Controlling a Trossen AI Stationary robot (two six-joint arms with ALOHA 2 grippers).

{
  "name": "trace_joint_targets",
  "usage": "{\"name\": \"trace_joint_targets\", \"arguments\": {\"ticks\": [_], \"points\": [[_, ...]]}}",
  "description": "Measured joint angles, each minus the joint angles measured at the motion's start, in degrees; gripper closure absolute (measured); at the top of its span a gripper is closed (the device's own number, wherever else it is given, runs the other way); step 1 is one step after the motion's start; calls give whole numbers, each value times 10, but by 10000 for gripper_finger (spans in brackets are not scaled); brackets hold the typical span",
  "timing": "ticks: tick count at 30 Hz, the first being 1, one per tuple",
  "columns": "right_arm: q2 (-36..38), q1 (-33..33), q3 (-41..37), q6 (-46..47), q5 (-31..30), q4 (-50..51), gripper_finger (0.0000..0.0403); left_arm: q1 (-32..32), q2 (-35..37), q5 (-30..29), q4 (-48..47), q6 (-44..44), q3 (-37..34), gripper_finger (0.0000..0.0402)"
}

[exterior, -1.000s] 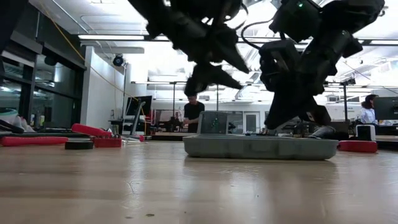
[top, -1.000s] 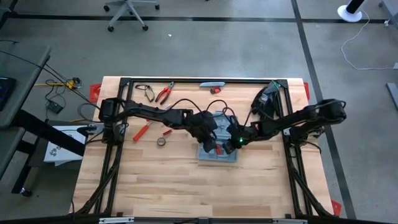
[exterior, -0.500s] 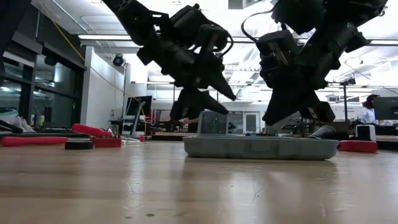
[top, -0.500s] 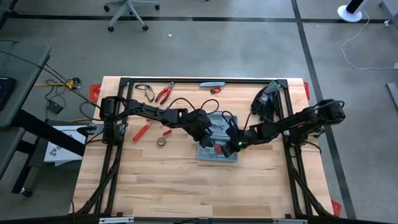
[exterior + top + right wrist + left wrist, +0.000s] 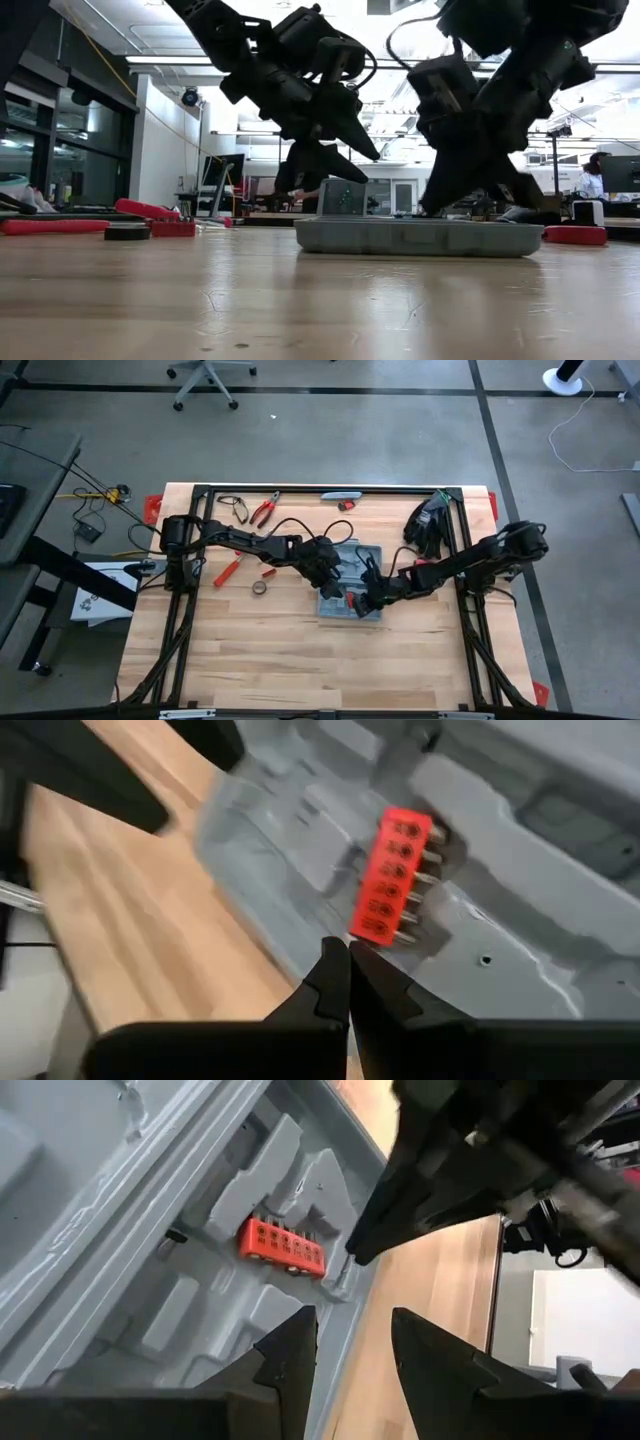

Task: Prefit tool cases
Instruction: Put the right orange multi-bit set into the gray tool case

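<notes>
A flat grey-blue plastic tool case (image 5: pixel 351 585) lies open near the middle of the wooden bench (image 5: pixel 280 660), its moulded grey inside facing up. A red bit holder (image 5: pixel 392 873) sits in one of its slots. The left gripper (image 5: pixel 333 582) hovers over the case with its fingers (image 5: pixel 291 1363) spread apart and nothing between them. The right gripper (image 5: pixel 362 603) is low at the case's front edge, its fingers (image 5: pixel 334 982) pressed together and empty. Red-handled pliers (image 5: pixel 264 511) lie near the bench's far edge, and a small roll of tape (image 5: pixel 259 588) rests to the left of the case.
</notes>
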State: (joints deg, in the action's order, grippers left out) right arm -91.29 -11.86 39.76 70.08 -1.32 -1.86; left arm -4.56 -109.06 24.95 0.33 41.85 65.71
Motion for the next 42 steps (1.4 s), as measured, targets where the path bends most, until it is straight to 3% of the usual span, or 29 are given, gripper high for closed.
{"name": "trace_joint_targets", "arguments": {"ticks": [15,42], "points": [[-24,1,27,-7,4,61,403,0,0,-2,0,-5,0,278],[-27,1,27,-30,3,71,403,0,0,-29,13,-1,0,278]]}}
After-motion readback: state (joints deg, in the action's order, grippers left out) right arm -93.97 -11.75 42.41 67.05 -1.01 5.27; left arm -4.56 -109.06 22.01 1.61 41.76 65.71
